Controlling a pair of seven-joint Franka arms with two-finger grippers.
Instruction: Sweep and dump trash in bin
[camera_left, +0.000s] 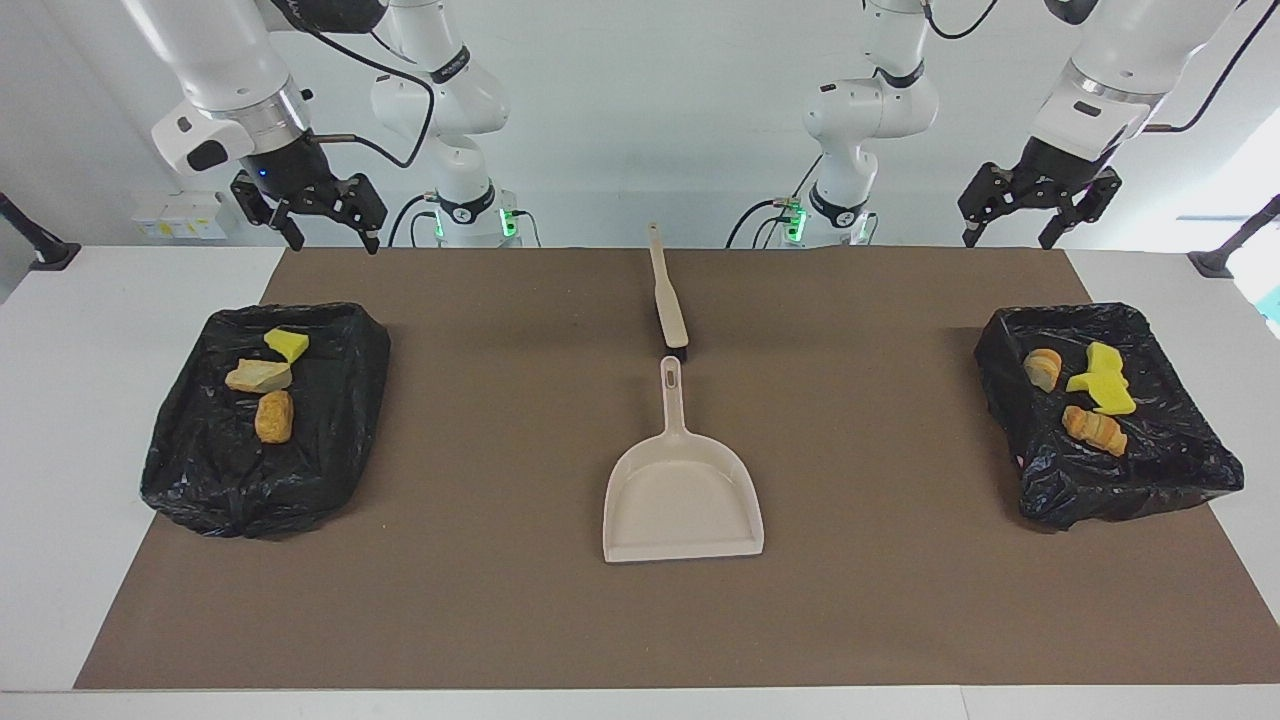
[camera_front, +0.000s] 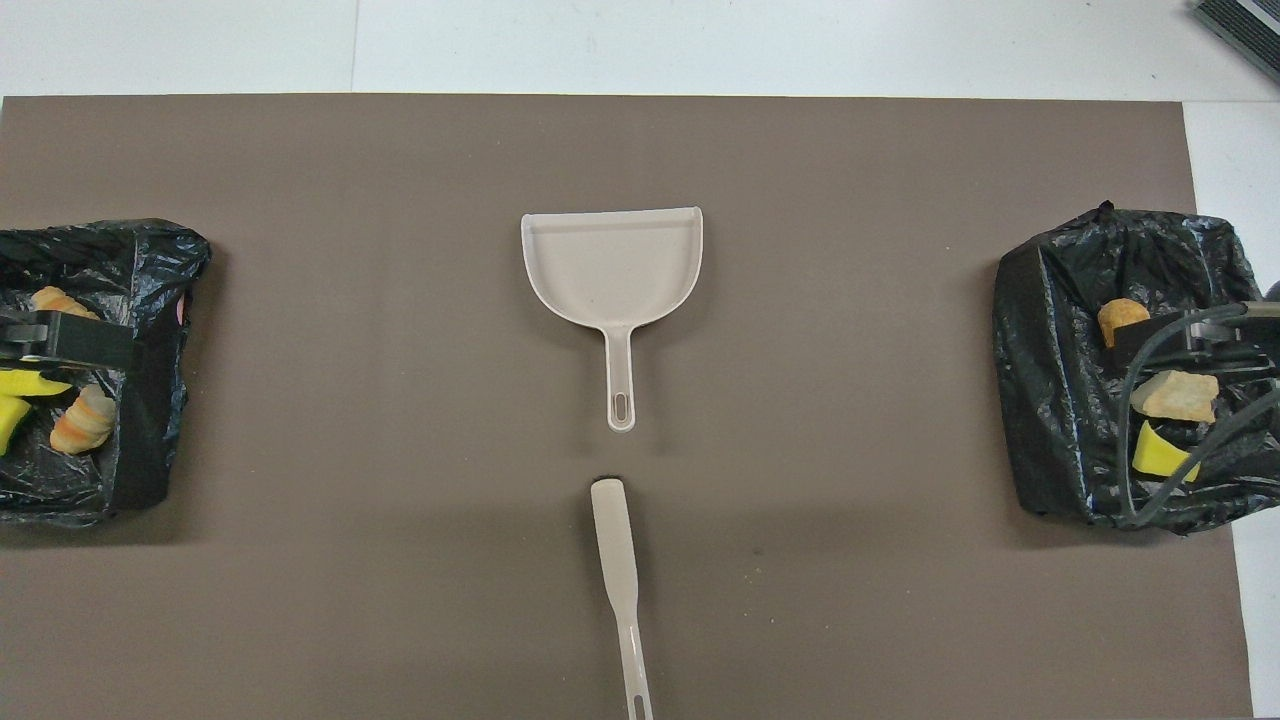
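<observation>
Brown mat (camera_left: 500, 600) holds two black-lined bins (camera_left: 265, 420) (camera_left: 1110, 415) at its ends, foam trash (camera_left: 272, 416) (camera_left: 1095, 428) already inside; dustpan (camera_left: 683, 500) and brush (camera_left: 667, 290) lie centered, apparently finished with. Left gripper (camera_left: 1010, 235) and right gripper (camera_left: 325, 235) hang wide, empty.

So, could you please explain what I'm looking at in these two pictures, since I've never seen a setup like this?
These are two robot arms at a table covered by a brown mat. One picture faces them from across the table; the other looks down from above their end. The left gripper and right gripper are both open, raised and holding nothing. In the middle lie a beige dustpan and, nearer the robots, a brush. At each end sits a bin lined with black plastic: one under the left arm, one under the right. The foam trash already lies in the bins.
</observation>
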